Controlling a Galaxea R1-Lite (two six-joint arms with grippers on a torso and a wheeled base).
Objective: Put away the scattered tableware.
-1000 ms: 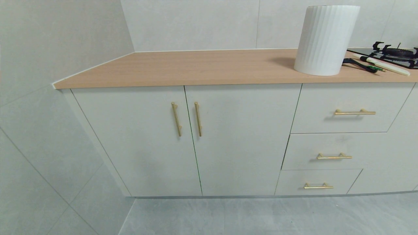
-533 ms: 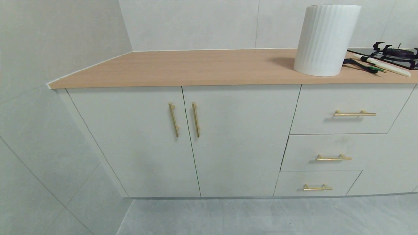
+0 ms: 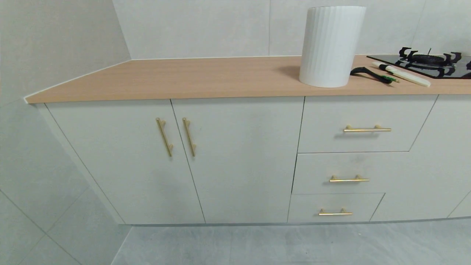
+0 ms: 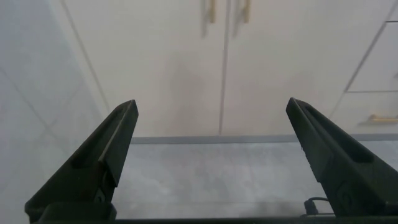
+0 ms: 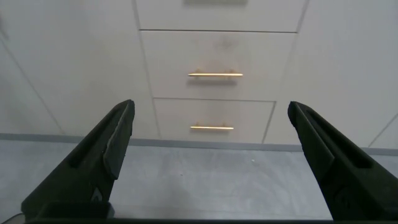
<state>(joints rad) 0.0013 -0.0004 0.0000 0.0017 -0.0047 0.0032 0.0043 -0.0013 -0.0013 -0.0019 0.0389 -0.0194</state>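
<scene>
Two open grippers, tableware on the desk

I see white cabinet doors (image 3: 128, 162) and drawers (image 3: 360, 121) under the wooden desk (image 3: 184, 79). On it stands a ribbed white holder (image 3: 331, 46). Just beside that, toward the hob (image 3: 427, 62), lie a white-handled utensil (image 3: 403, 74) and a black-handled utensil (image 3: 369, 73). Left gripper (image 4: 210, 106) and right gripper (image 5: 210, 104) hang low before the cabinet, fingers wide apart, holding nothing.

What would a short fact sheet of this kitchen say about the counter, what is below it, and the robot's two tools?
Counter: wooden countertop, running to a wall corner on the robot's left
On it: white ribbed container, upright; right of it a black-handled utensil and a white-handled utensil lying flat, next to the gas hob
Below: two cabinet doors and three drawers, all shut, gold handles
Tools: left tool open, empty, facing the doors; right tool open, empty, facing the drawers
</scene>
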